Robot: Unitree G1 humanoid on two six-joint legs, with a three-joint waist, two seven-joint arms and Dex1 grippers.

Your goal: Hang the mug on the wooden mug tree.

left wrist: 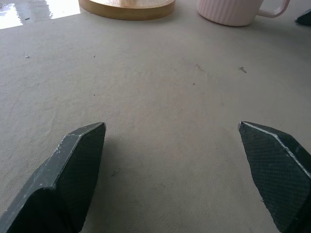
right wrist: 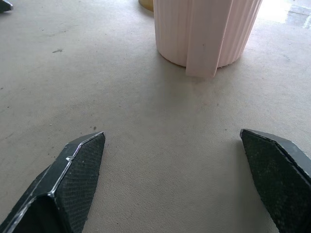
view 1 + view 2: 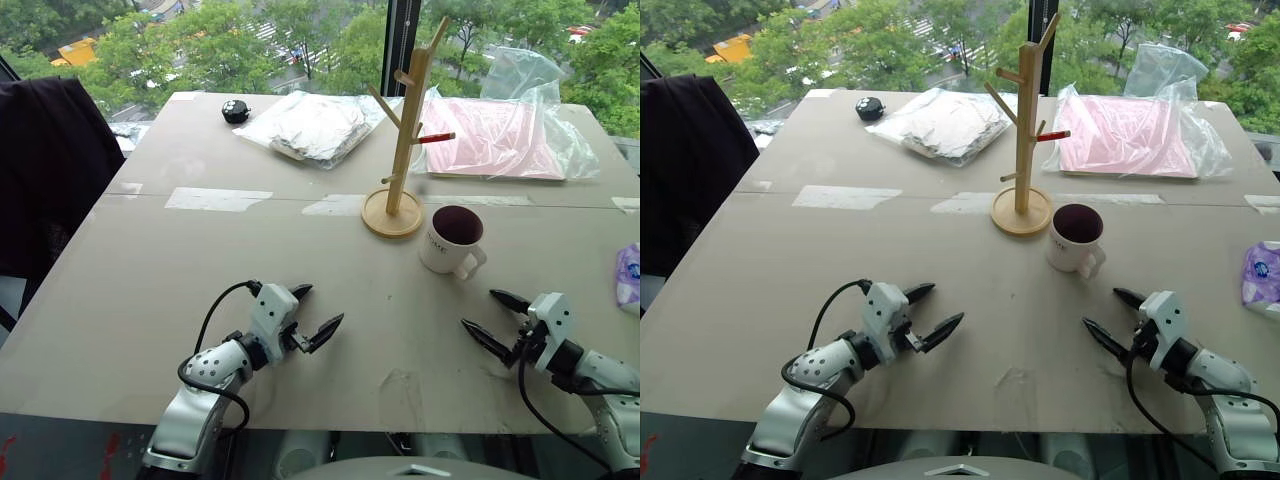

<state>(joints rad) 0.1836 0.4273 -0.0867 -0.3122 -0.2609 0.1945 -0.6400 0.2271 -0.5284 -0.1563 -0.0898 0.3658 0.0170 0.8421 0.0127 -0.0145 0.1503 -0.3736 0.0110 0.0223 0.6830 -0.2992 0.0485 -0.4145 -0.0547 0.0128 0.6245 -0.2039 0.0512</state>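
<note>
the mug [image 3: 451, 239] stands upright on the table [image 3: 150, 290] ahead of the right gripper [image 3: 493, 318], just beside the wooden mug tree [image 3: 403, 140], while this and the left gripper [image 3: 314, 314] are spread wide and empty.

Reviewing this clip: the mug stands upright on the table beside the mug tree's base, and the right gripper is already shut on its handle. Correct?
Not quite. The right gripper is open and short of the mug, as the left eye view shows. The rest holds: upright on the table, beside the wooden mug tree.

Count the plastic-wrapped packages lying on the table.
2, both at the far side: a clear bag of grey-white material left of the wooden mug tree, and a pink flat package right of it.
</note>
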